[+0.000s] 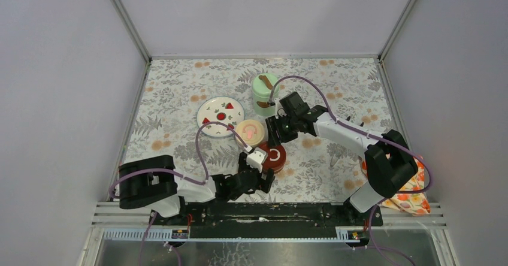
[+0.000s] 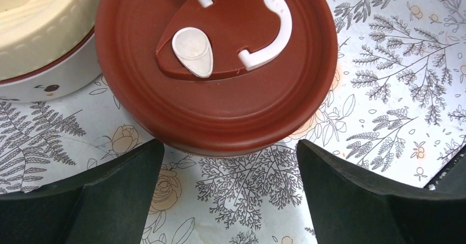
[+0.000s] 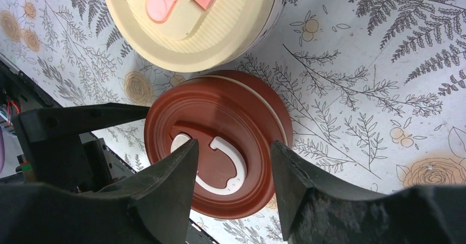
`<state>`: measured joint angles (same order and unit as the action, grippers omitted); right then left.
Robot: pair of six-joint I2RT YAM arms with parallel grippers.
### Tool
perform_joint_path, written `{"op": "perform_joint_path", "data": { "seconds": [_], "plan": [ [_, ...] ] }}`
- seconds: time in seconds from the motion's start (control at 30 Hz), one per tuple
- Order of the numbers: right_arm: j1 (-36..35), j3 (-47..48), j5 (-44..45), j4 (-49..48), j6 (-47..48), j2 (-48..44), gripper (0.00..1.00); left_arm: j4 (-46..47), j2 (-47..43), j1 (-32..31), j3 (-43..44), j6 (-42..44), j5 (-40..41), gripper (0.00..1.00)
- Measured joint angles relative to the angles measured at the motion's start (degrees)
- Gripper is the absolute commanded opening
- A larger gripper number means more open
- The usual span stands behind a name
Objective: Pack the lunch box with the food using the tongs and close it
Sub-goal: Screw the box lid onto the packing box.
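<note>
Near the front middle of the floral-patterned bench [image 1: 335, 86], the small round bowl with the dark-red lid [image 1: 275, 156] sits closed, its white loop handle [image 2: 264, 24] lying flat. The round cream-lidded bowl [image 1: 250, 132] stands just beside it, with the mint-green cylindrical jar [image 1: 264, 94] behind, lid on, and the flat white plate with red fruit pictures [image 1: 220, 116] nearby. The left fingers [image 2: 110, 200] are spread wide at the red bowl's near side, holding nothing. The right fingers [image 3: 165, 183] hang partly apart over the handle, gripping nothing.
</note>
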<state>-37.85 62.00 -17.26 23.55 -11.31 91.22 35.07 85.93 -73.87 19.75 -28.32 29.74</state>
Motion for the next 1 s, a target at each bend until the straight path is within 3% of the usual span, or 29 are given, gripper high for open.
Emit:
{"op": "perform_joint_path", "data": {
  "seconds": [1.0],
  "plan": [
    [0.24, -1.92, 1.64, -3.08, 2.27, 0.46, 0.59, -4.28, 4.42, 0.0, 5.31, -0.61, 1.33, 0.97]
  ]
}}
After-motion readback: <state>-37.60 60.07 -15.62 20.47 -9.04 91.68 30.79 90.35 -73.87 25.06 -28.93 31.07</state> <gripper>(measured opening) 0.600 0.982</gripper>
